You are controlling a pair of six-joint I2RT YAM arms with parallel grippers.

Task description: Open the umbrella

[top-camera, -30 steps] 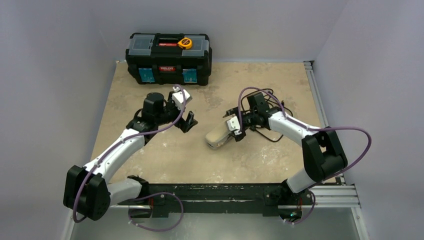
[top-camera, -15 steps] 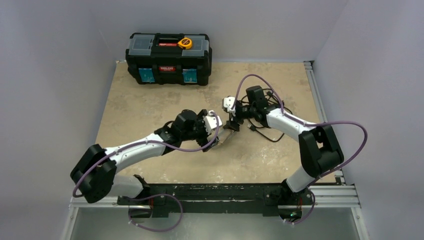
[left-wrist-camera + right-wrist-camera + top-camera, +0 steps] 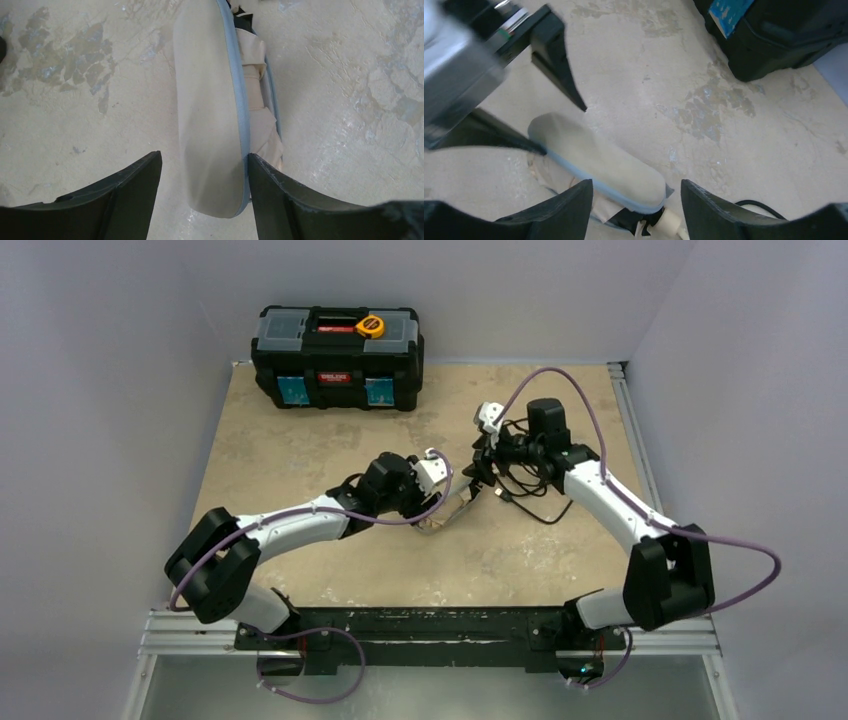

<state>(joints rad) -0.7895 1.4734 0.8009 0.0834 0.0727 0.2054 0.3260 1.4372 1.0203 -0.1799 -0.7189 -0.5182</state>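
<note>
The folded beige fabric umbrella (image 3: 455, 510) lies on the mottled tan tabletop (image 3: 300, 440) at the centre of the frame. The left gripper (image 3: 205, 160) straddles one end, fingers spread. The right gripper (image 3: 634, 187), likewise spread, hangs over the other end.

Soft, even light; faint shadows; right wrist view blurred at upper left

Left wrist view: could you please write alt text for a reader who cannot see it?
A folded beige umbrella lies on a mottled tan table, its near end between the two dark fingers of the open left gripper. Pale blue-grey piping runs along it, with creased fabric on its right side.
</note>
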